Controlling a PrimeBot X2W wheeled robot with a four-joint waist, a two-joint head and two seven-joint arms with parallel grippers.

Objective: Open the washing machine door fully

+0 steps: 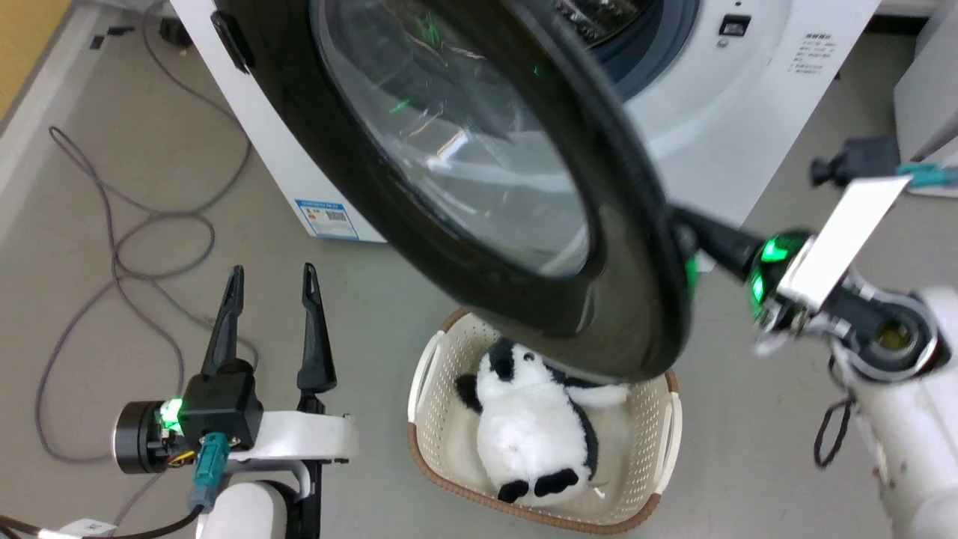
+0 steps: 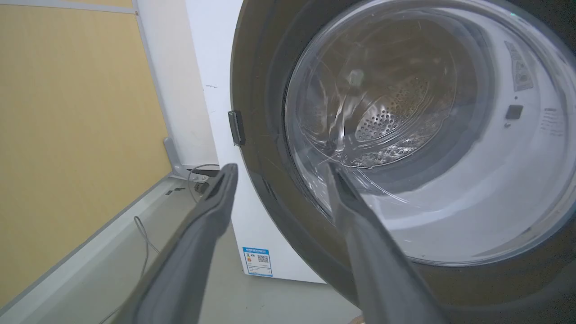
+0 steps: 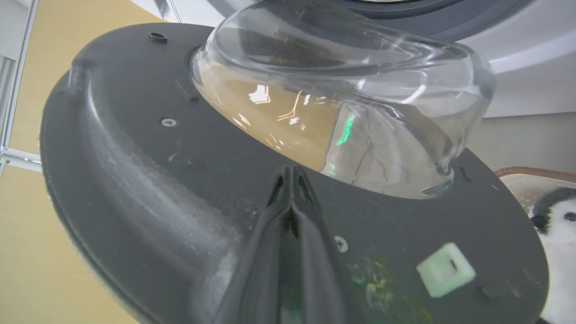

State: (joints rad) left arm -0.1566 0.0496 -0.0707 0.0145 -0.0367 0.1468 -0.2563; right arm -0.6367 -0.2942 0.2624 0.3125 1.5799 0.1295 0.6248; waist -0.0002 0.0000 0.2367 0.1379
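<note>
Right wrist view puts the right gripper (image 3: 292, 173) nearest: its two fingers (image 3: 265, 252) are pressed together, gripping nothing, with the tips laid against the matte back of the door (image 3: 157, 180) just below the glass bowl (image 3: 342, 112). It looks like a push, not a hold. The left gripper (image 1: 273, 269) hovers low at the robot's left, jaws spread wide and empty, apart from the door but pointing at its glossy front.

The door stands swung out from the machine (image 1: 696, 150), hinged on the left, its lower rim hanging over a basket (image 1: 423, 374) that holds a plush penguin (image 1: 524, 427). Beyond it the drum (image 1: 599, 15) is uncovered. I judge the door roughly half open, with more swing to go toward the left.

Risks, as I read them: shut fingertips have no purchase on the smooth back. As the door turns they could slide toward the bowl or slip off the rim, and the door might drift back. The left gripper seems to stand where the door's front would sweep; if it is not moved, the door may strike it. Whether the rim clears the basket I cannot tell.
</note>
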